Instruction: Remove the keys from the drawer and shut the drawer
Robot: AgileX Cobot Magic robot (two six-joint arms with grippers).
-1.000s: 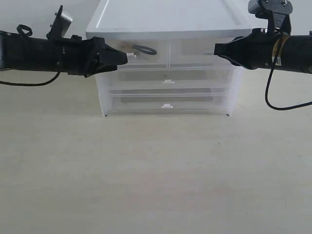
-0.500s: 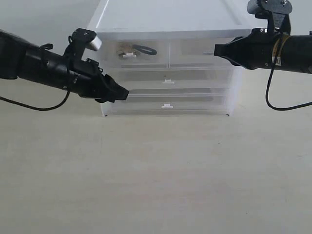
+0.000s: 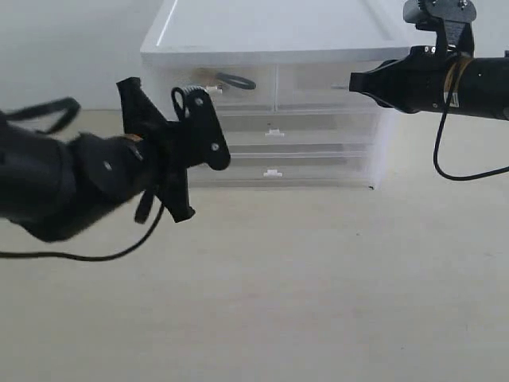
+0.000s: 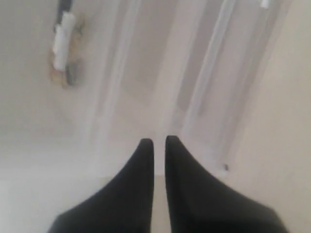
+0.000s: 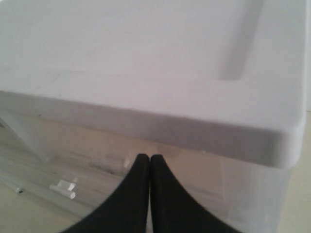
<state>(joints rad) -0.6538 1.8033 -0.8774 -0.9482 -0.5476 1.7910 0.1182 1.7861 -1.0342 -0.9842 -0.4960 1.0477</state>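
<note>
The keys [image 3: 229, 80] lay inside the left half-width drawer [image 3: 242, 97] of the translucent white chest [image 3: 374, 127], showing through its front as a dark cord loop beside a few gold-coloured rings, just above the small white tab handle [image 3: 213, 91]. The drawer's front stood level with that of the right drawer [image 3: 318, 87] beside it, under the chest's flat white lid [image 3: 270, 32]. The left gripper [image 4: 155, 141] hung off the chest, its two black fingers drawn almost together with only a thin slit between them and nothing in it. In the left wrist view they pointed at the chest's lower front, well apart from the handle and the blurred keys behind it. In the exterior view the left arm was blurred and low on the left, covering the chest's lower left corner, and the fingertips could not be made out there. The right gripper [image 5: 147, 158] was pressed fully together and empty, its tip close to the right drawer's front just below the lid's rim; whether it touched could not be told. The chest stood on a pale beige table [image 3: 318, 278].
</note>
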